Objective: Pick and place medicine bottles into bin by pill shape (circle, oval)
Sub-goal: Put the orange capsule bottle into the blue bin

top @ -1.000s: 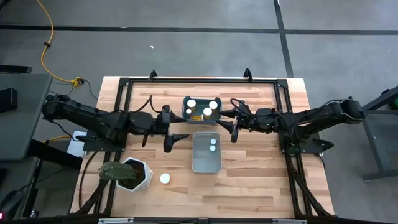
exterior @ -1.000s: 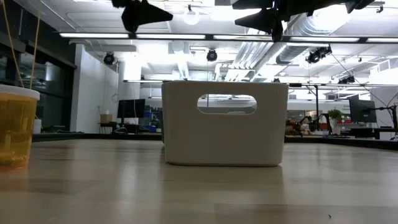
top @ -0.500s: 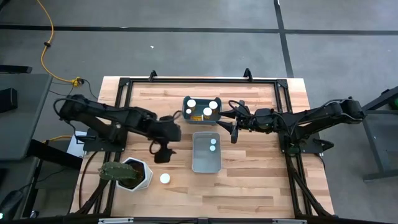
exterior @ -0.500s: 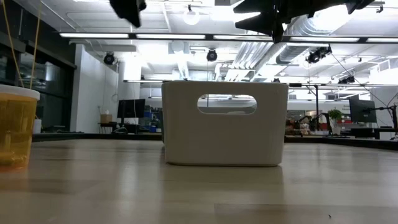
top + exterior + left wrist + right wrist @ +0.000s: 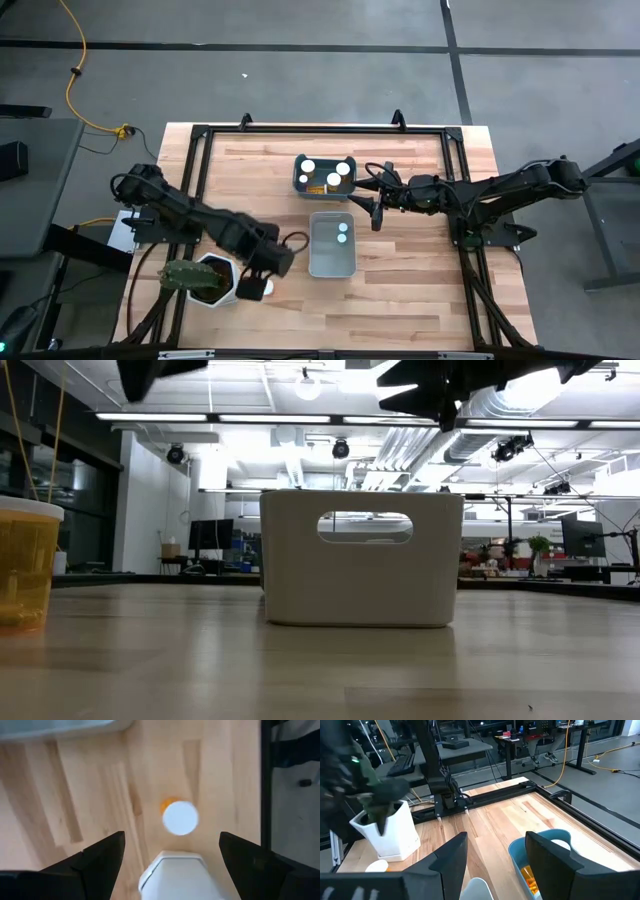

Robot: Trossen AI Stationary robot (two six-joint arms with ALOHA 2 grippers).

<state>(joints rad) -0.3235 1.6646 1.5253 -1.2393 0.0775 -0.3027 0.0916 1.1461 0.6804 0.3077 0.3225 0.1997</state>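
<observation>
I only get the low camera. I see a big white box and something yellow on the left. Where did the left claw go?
Observer: The left gripper hovers open over a lone white-capped bottle, right beside the plant pot.
Operator: Is anything inside the white box?
Observer: From above, the pale bin in the middle of the table holds two small bottles.
Operator: Is there another box?
Observer: Yes, a blue bin behind it, showing four white caps. The right gripper waits open next to it.
</observation>
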